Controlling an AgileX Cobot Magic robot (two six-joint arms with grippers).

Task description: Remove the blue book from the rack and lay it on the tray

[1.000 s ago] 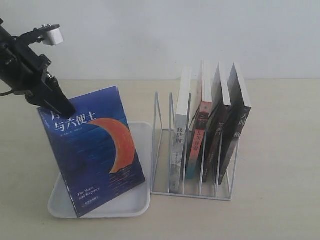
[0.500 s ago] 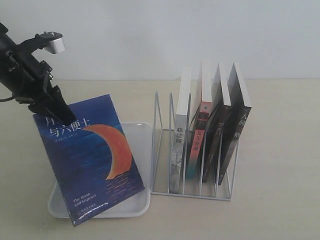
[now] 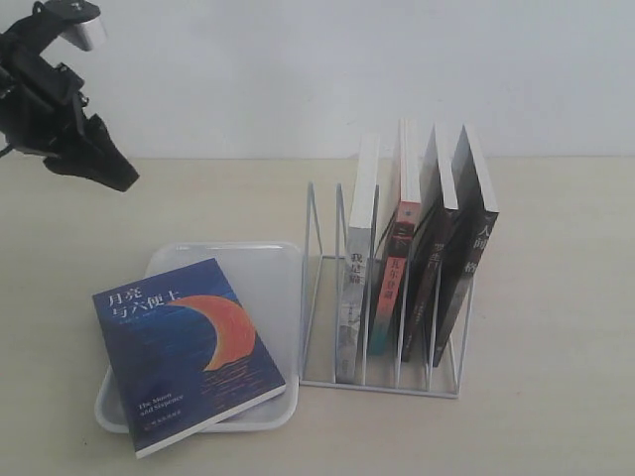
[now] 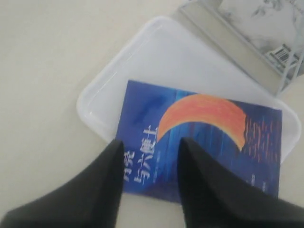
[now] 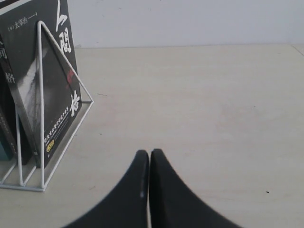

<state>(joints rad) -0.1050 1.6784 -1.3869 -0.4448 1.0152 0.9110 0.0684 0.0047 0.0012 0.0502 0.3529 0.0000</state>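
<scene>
The blue book point(image 3: 187, 352) with its orange crescent lies flat, cover up, on the white tray point(image 3: 258, 268), its near corner overhanging the tray's front-left rim. In the left wrist view the book point(image 4: 209, 133) and tray point(image 4: 142, 52) sit below the open left gripper point(image 4: 151, 143), which holds nothing. That left gripper point(image 3: 121, 178) hangs in the air above and to the left of the tray, clear of the book. The white wire rack point(image 3: 382, 317) stands right of the tray. My right gripper point(image 5: 150, 153) is shut and empty over bare table, beside the rack point(image 5: 42, 104).
Several books stay upright in the rack: a white-spined one point(image 3: 357, 283), a red-and-teal one point(image 3: 397, 283) and two black ones point(image 3: 466, 263). The rack's leftmost slot holds nothing. A white wall runs behind the beige table point(image 3: 556, 297).
The left gripper let go of the blue book, which dropped from tilted to flat on the tray. The gripper then rose and drew back to the upper left.
</scene>
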